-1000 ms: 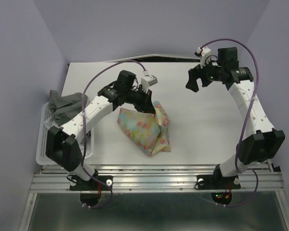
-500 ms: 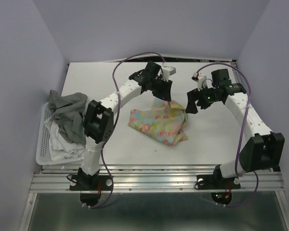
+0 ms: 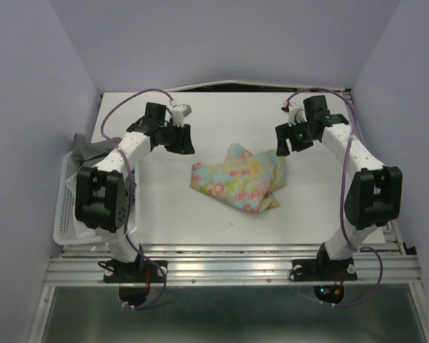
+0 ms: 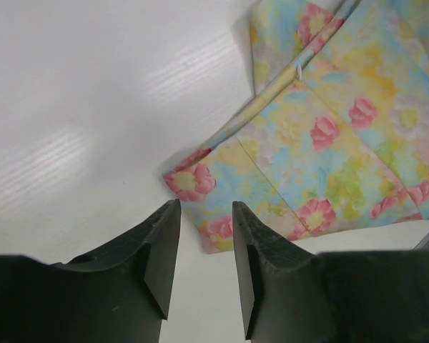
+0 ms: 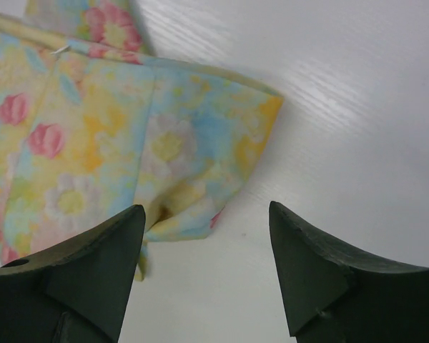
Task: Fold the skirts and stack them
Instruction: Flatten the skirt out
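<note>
The floral skirt (image 3: 237,180) lies folded on the white table, loose, with neither gripper touching it. My left gripper (image 3: 180,141) hovers just off its back left corner, open by a narrow gap with nothing in it. In the left wrist view that gripper (image 4: 205,214) points at the floral skirt's (image 4: 329,128) back left corner. My right gripper (image 3: 284,143) stands open and empty beside the right corner. The right wrist view has the right gripper (image 5: 207,214) over bare table just short of the floral skirt's (image 5: 114,136) edge. A grey skirt (image 3: 86,148) lies bunched at the far left.
A white slatted basket (image 3: 63,214) stands at the table's left edge, partly covered by my left arm. The purple side walls close in on both sides, and a metal rail (image 3: 229,268) runs along the near edge.
My left gripper carried the floral skirt rightward, let go of it and drew back to the left. My right gripper came down toward the skirt's right corner and its jaws narrowed a little.
</note>
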Action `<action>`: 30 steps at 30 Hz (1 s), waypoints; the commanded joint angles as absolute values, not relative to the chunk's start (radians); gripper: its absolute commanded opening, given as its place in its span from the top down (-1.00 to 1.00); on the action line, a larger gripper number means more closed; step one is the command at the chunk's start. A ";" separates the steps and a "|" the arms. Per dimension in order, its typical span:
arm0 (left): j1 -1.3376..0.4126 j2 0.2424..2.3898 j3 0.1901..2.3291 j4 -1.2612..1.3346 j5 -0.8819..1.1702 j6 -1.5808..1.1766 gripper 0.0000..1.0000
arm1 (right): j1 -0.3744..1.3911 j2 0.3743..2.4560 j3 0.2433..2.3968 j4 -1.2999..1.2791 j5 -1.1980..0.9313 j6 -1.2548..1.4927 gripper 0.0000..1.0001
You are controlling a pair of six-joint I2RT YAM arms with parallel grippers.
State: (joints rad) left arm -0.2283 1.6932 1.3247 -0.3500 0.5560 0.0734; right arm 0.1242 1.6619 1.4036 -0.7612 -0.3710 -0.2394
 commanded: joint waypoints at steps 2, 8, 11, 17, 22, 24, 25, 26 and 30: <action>-0.224 1.727 1.240 -0.252 0.624 0.055 0.16 | 0.124 1.791 1.523 -0.699 -0.176 -0.229 -0.44; -0.193 1.787 1.242 -0.202 0.621 0.051 0.18 | 0.115 1.908 1.580 -0.672 -0.170 -0.209 -0.43; -0.189 1.827 1.261 -0.212 0.626 0.058 0.17 | 0.106 1.977 1.612 -0.669 -0.195 -0.198 -0.43; -0.186 1.924 1.292 -0.224 0.670 0.048 0.11 | 0.097 2.036 1.655 -0.672 -0.262 -0.184 -0.41; -0.186 1.973 1.279 -0.210 0.703 0.029 -0.05 | 0.087 2.063 1.666 -0.675 -0.288 -0.184 -0.11; -0.187 1.979 1.269 -0.204 0.704 0.026 -0.08 | 0.078 2.063 1.663 -0.675 -0.296 -0.190 0.09; -0.187 1.985 1.261 -0.201 0.703 0.025 -0.08 | 0.078 2.062 1.660 -0.676 -0.301 -0.190 0.24; -0.189 1.986 1.256 -0.198 0.695 0.023 -0.08 | 0.078 2.062 1.660 -0.675 -0.307 -0.195 0.29; -0.193 2.006 1.256 -0.186 0.693 0.008 -0.01 | 0.069 2.059 1.661 -0.673 -0.344 -0.199 0.45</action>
